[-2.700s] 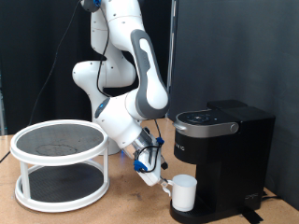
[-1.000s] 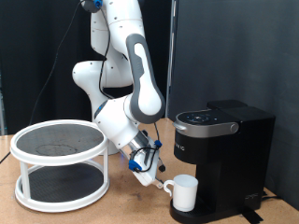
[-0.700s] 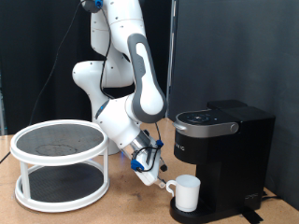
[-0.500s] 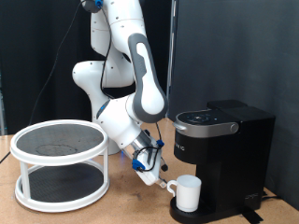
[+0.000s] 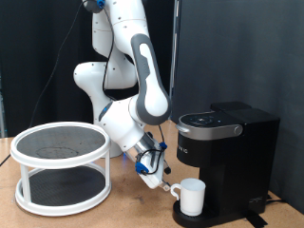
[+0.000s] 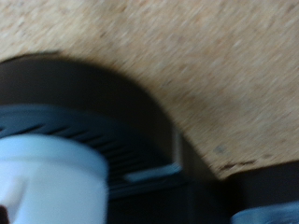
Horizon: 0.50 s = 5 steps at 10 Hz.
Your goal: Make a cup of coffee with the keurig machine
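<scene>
Exterior view: the white mug [image 5: 192, 197] stands on the round drip tray [image 5: 195, 220] of the black Keurig machine [image 5: 226, 161], below its closed lid, with its handle pointing to this view's left. The gripper [image 5: 165, 181] sits low at that handle, on the mug's left; its fingers are open and do not grip the handle. A white two-tier wire stand [image 5: 62, 166] rests on the wooden table [image 5: 133, 209] at the left. Wrist view: blurred mug, dark drip tray [image 6: 112, 121], tabletop [image 6: 206, 65].
</scene>
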### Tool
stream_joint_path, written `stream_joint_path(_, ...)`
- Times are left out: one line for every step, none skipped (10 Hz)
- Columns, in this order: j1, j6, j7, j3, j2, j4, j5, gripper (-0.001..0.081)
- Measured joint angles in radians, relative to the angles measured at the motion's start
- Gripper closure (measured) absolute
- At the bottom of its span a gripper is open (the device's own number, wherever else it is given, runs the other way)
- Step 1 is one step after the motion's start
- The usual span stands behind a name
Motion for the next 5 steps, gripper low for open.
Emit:
stream_joint_path(-0.005, -0.008, 0.0, -0.003, -0.001, -0.014, -0.025, 0.0072)
stream_joint_path(-0.013, -0.019, -0.001, -0.006, -0.003, -0.024, -0.035, 0.0072)
stream_joint_path(-0.019, -0.024, -0.002, -0.011, -0.007, -0.032, -0.036, 0.0072)
stream_joint_path(-0.022, -0.012, -0.001, -0.015, -0.009, -0.035, -0.039, 0.0072)
stream_joint_path(-0.022, 0.006, 0.0, -0.016, -0.009, -0.035, -0.043, 0.0072)
